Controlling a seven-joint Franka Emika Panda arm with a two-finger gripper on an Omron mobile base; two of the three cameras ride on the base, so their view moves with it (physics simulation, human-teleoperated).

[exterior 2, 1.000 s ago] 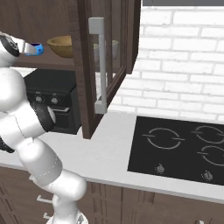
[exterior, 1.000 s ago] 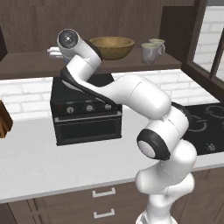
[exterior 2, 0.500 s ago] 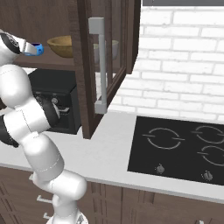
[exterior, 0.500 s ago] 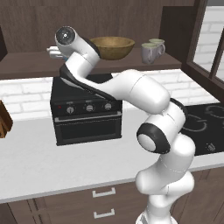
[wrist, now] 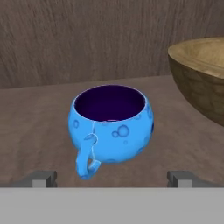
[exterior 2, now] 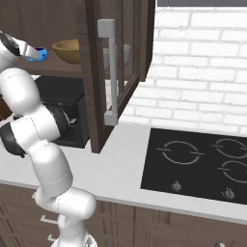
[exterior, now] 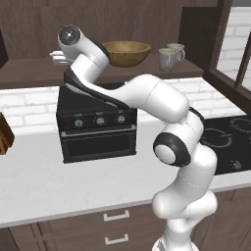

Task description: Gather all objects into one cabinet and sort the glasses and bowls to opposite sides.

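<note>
Dark wood-grain cabinet shelf (wrist: 35, 113) with a plank back wall. The gripper (wrist: 111, 177) has its fingers spread wide, holding nothing, tips either side of the small glossy blue mug with bubble spots, loop handle and dark purple inside (wrist: 111, 124), which sits upright mid-shelf. Just beside it toward the shelf's right end: the wide tan wooden bowl (wrist: 201, 74), then two pale ceramic mugs (exterior: 169, 56).

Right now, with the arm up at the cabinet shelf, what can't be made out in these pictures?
- Left base view: the gripper, hidden behind the arm's own wrist.
- Right base view: the mugs, blurred behind the glass door and its handle.
- Hand view: the wooden bowl, cut off by the right edge.
- Right base view: the blue mug, too small for detail.
</note>
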